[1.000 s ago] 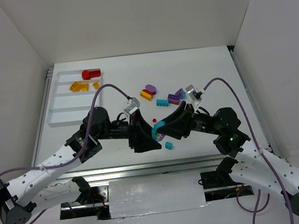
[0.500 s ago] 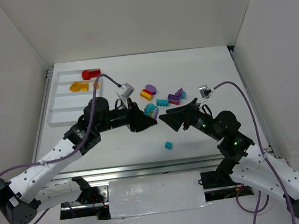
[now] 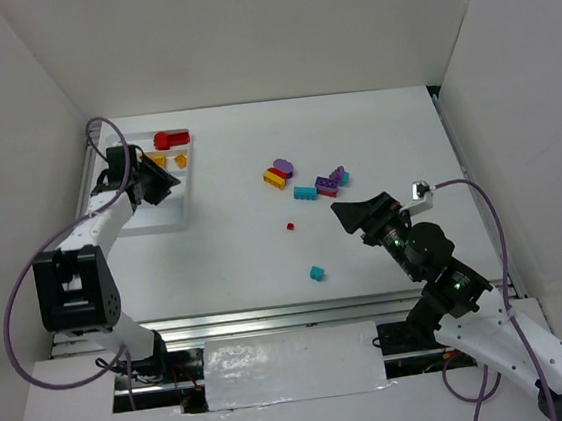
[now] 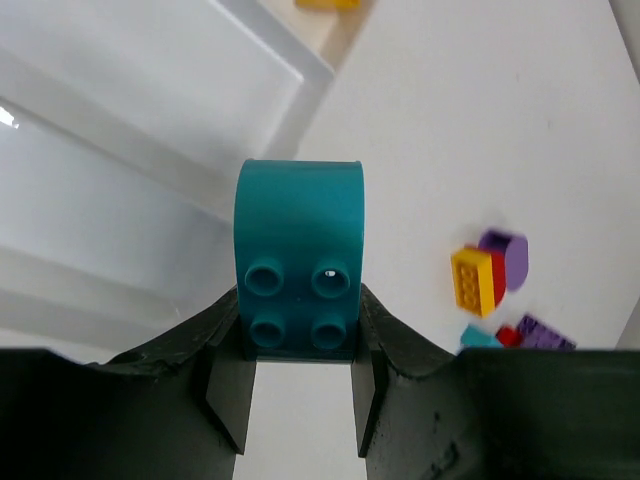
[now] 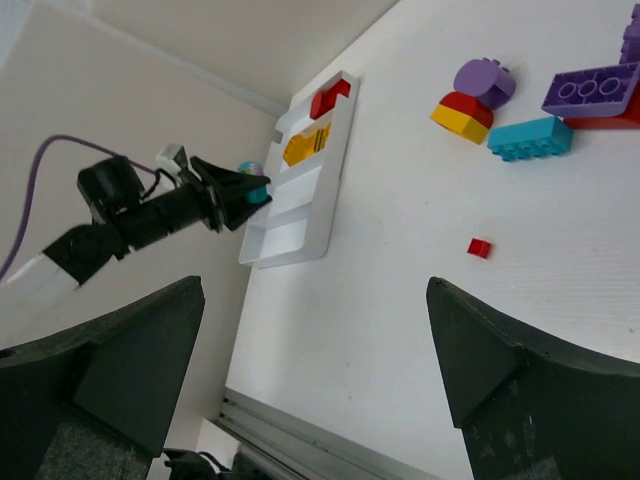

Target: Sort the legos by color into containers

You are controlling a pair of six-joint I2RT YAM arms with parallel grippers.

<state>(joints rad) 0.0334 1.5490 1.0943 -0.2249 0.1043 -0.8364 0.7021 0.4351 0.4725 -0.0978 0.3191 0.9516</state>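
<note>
My left end effector [image 4: 300,385] is clamped on a teal rounded lego [image 4: 300,255], with one finger pressed against each side of it and its four studs facing my wrist camera. I hold it in the air above the white tray [image 5: 285,225] at the far left corner of the counter [image 3: 373,130]. I cannot tell which compartment lies beneath it. A red lego [image 3: 170,139] sits in the farthest compartment and yellow legos [image 3: 160,162] in the next. My right end effector [image 5: 315,290] is spread wide and holds nothing, raised above the counter's right side toward the near edge. A small teal lego [image 3: 316,273] lies apart, near that edge.
</note>
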